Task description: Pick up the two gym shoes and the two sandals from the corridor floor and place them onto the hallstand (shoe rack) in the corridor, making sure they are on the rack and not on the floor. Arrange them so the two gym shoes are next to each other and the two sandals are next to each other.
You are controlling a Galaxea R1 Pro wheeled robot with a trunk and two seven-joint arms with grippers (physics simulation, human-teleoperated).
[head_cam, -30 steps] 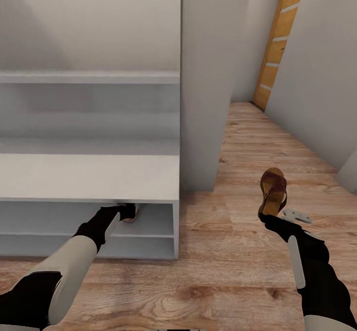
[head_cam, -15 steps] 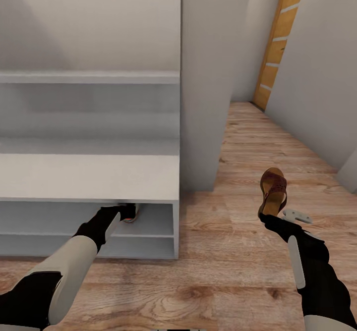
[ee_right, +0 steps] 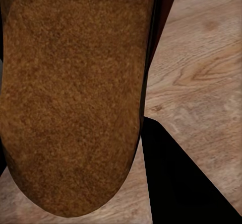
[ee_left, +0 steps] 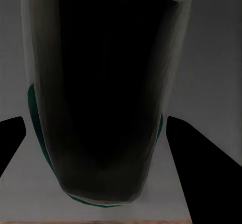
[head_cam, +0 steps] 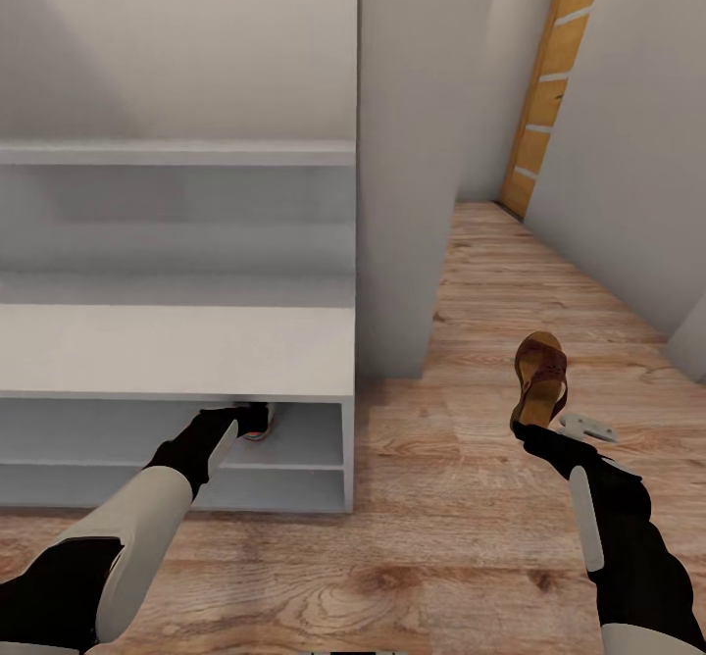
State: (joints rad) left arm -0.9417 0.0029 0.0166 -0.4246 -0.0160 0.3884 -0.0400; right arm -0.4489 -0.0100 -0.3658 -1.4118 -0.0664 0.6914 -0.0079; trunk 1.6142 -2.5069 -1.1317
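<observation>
Where the head view looks down, the left gripper [head_cam: 247,418] reaches into the hallstand [head_cam: 176,351] compartment under the bench top beside a gym shoe [head_cam: 259,422]; the right gripper [head_cam: 527,427] grips a sandal [head_cam: 541,373] above the corridor floor [head_cam: 461,528].
Left wrist: shoe sole close between the fingers [ee_left: 199,156], grip unclear.
Right wrist: sandal's brown footbed [ee_right: 70,93].

Pale grey walls [head_cam: 412,145]; orange door [head_cam: 551,86] at corridor's far end.

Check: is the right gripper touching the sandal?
Touching. In the head view the right gripper grips the sandal at its heel, holding it off the floor.
</observation>
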